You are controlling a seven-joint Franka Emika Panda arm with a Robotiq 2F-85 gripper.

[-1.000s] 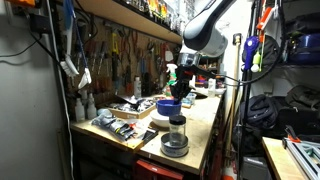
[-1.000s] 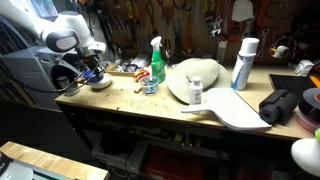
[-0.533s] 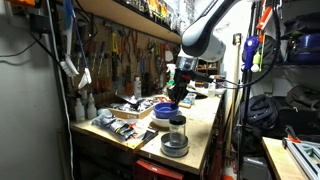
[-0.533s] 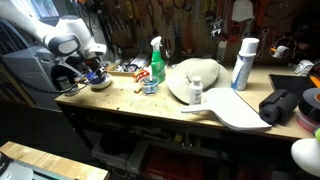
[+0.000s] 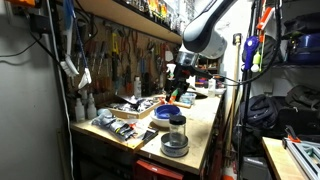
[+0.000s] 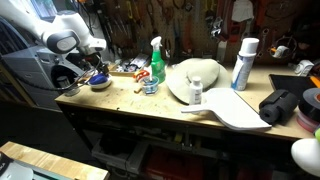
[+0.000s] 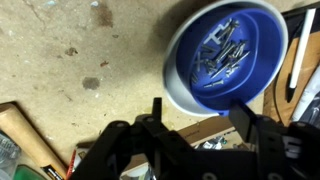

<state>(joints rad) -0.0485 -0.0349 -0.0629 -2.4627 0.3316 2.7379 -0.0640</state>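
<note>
A blue bowl (image 7: 225, 55) set in a white bowl holds several small metal bits and rests on the worn wooden bench (image 7: 70, 60). In the wrist view my gripper (image 7: 198, 113) hangs open just above the bowl's near rim, its two black fingers (image 7: 241, 118) spread wide with nothing between them. In both exterior views the gripper (image 5: 178, 90) (image 6: 92, 68) is a little above the bowl (image 5: 165, 113) (image 6: 100, 83), apart from it.
A lidded jar (image 5: 176, 135) and a tray of tools (image 5: 118, 125) stand near the bench end. A green spray bottle (image 6: 156, 62), a white dish (image 6: 195, 80) and a white can (image 6: 243, 62) stand along the bench. A wooden handle (image 7: 25, 135) lies beside the bowl.
The gripper was shut down at the bowl; it has now opened and lifted a little, leaving the blue bowl in the white bowl.
</note>
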